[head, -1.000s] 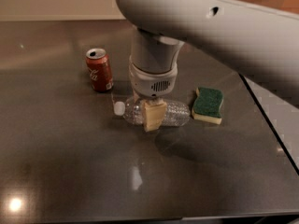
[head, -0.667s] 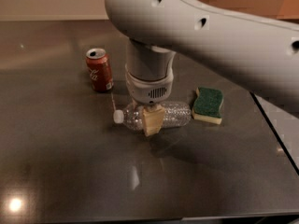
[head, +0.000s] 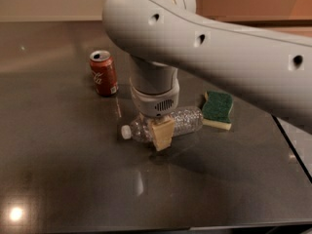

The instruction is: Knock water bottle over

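In the camera view, the small clear ribbed plastic water bottle (head: 187,120) with a white screw cap lies on its side on the dark glossy tabletop (head: 68,179). Its cap points left and its base points right, toward the green and yellow sponge (head: 218,108). The opened red soda can (head: 104,73) stands upright, apart from the bottle, behind it and to the left.

Compared with the earlier frame, the cap end has swung a little nearer the camera, so the bottle lies slightly slanted. The grey arm has leaned further over the scene.

The gripper (head: 162,135) hangs straight down from the arm's wrist, its tan tip covering the middle of the bottle's body. How far it is open, and whether it has hold of the bottle, cannot be told
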